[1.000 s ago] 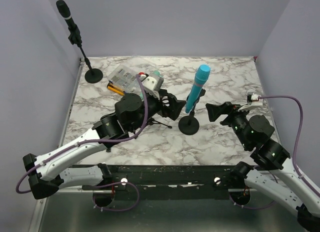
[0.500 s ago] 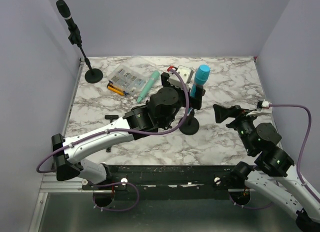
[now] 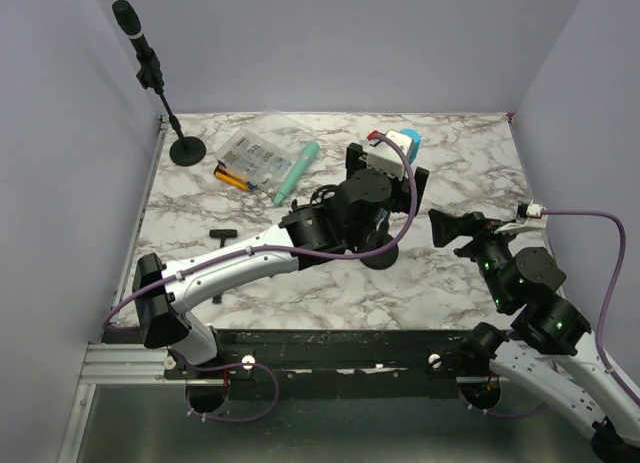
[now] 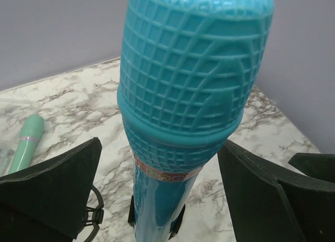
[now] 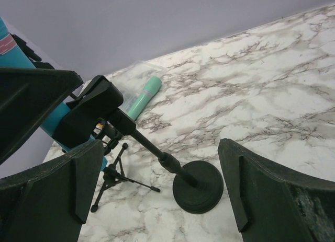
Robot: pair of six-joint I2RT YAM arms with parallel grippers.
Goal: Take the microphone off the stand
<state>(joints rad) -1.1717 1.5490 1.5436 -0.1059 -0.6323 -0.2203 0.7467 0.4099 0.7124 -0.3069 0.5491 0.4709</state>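
Both jaws of the left gripper (image 4: 157, 200) stand wide around the blue microphone (image 4: 191, 80), seated in its stand (image 5: 198, 188) mid-table (the right gripper (image 3: 452, 229), also wide and empty, hovers to its right), so the reach looks done and the next move probably calls for a firm close and upward lift.

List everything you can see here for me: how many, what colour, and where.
blue microphone: one, bright blue, upright in the centre stand
centre stand: one, black, round base, mid-table
black microphone: one, black, on the corner stand
corner stand: one, black, far left corner
green tube: one, mint green, lying flat, far left of centre
clear box: one, transparent, beside the tube
orange stick: one, orange, by the box
small tripod: one, black, near the centre stand
T-shaped piece: one, black, left side
table: one, white marble
left gripper: black, open around the blue microphone
right gripper: black, open, empty, right of the centre stand
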